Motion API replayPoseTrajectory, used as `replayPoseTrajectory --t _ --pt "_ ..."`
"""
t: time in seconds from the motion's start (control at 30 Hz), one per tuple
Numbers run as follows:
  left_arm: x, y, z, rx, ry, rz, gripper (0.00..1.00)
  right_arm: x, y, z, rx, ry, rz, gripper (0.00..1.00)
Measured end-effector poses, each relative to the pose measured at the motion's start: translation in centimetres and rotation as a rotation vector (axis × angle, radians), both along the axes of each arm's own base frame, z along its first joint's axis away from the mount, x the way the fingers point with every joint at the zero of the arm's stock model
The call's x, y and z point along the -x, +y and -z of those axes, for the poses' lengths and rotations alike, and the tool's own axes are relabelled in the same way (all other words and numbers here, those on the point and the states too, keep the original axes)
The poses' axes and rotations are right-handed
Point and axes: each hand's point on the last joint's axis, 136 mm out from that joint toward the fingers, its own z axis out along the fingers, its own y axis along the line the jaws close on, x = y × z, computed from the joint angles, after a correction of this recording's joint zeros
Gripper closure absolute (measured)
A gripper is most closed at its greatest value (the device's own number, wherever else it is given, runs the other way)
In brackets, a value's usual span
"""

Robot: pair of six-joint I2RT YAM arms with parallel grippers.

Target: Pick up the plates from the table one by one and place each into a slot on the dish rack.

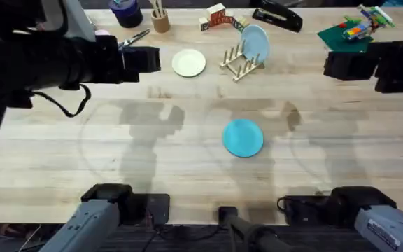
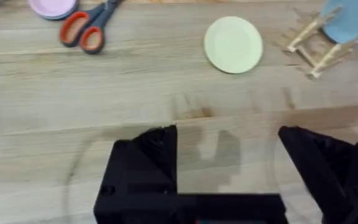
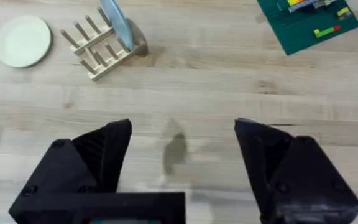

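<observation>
Near the front edge of the bench (image 1: 187, 168), at about 6 o'clock of the overhead view, the two arm bases sit left and right. Just past them, slightly right of centre, the turquoise plate (image 1: 243, 136) lies flat on bare wood, touching nothing.

Farther out at 9 o'clock, the left arm hangs large and dark under the camera. Left gripper (image 2: 229, 155): fingers spread wide, holding nothing, above empty planks. At 3 o'clock the right gripper (image 3: 182, 149) is likewise spread wide and empty.

Beyond, toward 12 o'clock, the cream plate (image 1: 188, 62) lies flat, well apart from the turquoise one. Just to its right stands the dish rack (image 1: 241, 64), set at an angle to the bench edge. A pale light-blue plate (image 1: 255, 42) stands upright on edge between the pegs at the rack's far end; the other slots are open.

Toward 11 o'clock, scissors (image 2: 87, 26) with orange handles lie beside a small pink dish (image 2: 53, 7). At the far edge: a cup of sticks (image 1: 160, 19), a dark stapler (image 1: 277, 15), and at 1 o'clock a green board with coloured bricks (image 1: 350, 31).
</observation>
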Motion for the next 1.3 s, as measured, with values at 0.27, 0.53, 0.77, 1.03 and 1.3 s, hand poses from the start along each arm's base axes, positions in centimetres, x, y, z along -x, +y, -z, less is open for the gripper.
replayPoseTrajectory --t 0.27,0.53,0.77,1.03,1.3 --pt "1.6 -4.7 0.2 0.216 0.073 0.188 0.113 -0.2 0.0 0.3 0.000 0.011 0.000 0.005" --pt "3.3 -8.1 2.7 0.435 0.310 0.295 0.952 -0.4 0.0 0.1 0.000 -0.001 0.000 0.005" --pt "2.8 -10.6 2.2 0.587 0.283 0.433 0.958 -0.4 0.0 0.0 0.000 -0.002 0.000 0.005" --pt "4.6 -12.8 6.4 0.703 0.320 0.523 0.958 -0.4 0.0 0.0 0.000 -0.002 0.000 0.005" --pt "5.2 -16.1 7.9 0.727 0.273 0.643 0.958 -0.4 0.0 0.0 0.000 -0.002 0.000 0.006"
